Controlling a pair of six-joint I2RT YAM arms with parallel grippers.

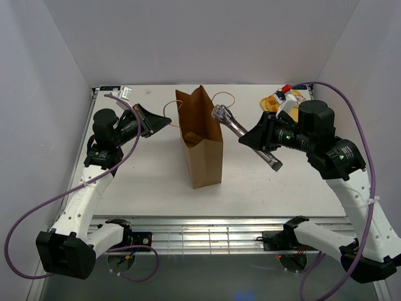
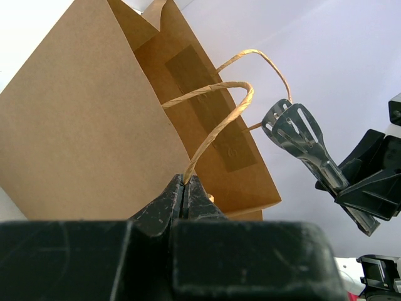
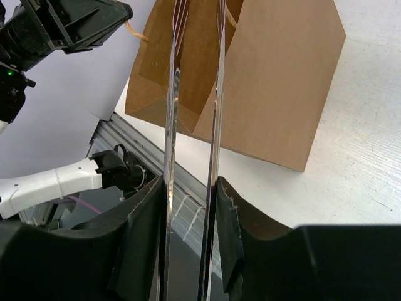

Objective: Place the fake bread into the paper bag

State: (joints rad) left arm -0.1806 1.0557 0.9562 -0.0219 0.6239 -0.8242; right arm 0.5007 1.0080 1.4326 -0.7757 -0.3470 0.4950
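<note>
Some fake bread (image 1: pixel 273 101) heaped on yellow tray (image 1: pixel 297 96) at far right tabletop (image 1: pixel 144 179) corner, paper bag (image 1: pixel 203 153) stood upright mid-tabletop, rounded golden shape glimpsed inside, left pincer (image 2: pixel 183 188) pinched tight on bag handle (image 2: pixel 219 119), right pincer (image 3: pixel 190 185) clamped around metal tongs (image 1: pixel 233 125) beside bag mouth

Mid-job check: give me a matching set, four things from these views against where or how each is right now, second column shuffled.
1. left gripper
2. right gripper
3. paper bag
4. yellow tray

A. at the far right corner of the table
B. shut on the twisted bag handle
C. standing upright mid-table
D. clamped on metal tongs

Pairs: 1-B, 2-D, 3-C, 4-A
</note>
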